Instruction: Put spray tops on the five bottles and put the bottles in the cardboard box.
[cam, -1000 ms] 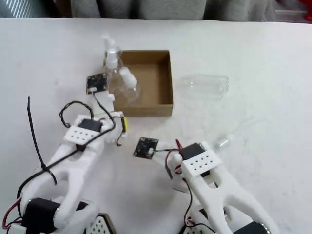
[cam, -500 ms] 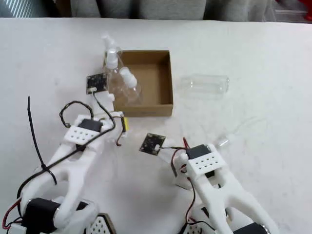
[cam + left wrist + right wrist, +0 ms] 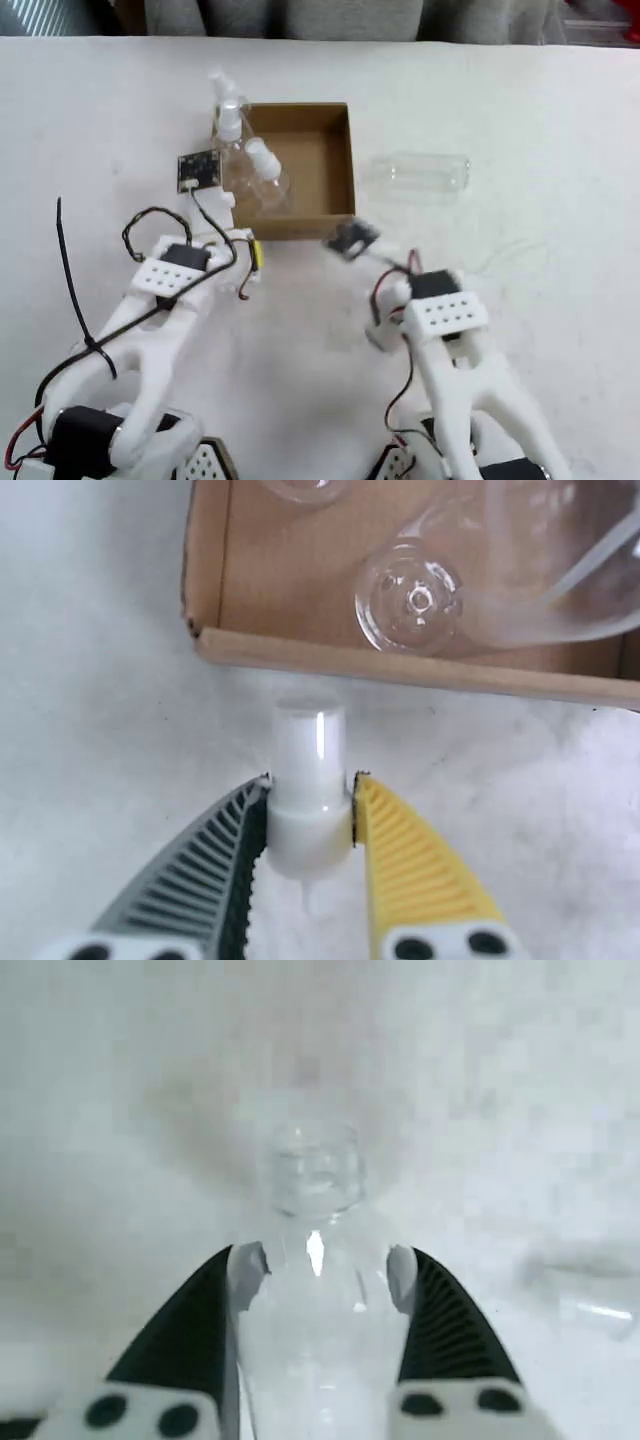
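The capping step is in hand. A spray top [image 3: 310, 735] is clamped in the left pincer [image 3: 310, 782], just on the near side of the cardboard box [image 3: 400, 668]. To the right, an uncapped bottle [image 3: 314, 1175] is gripped by the right pincer [image 3: 322, 1252]. Next, top and neck need to be aligned.
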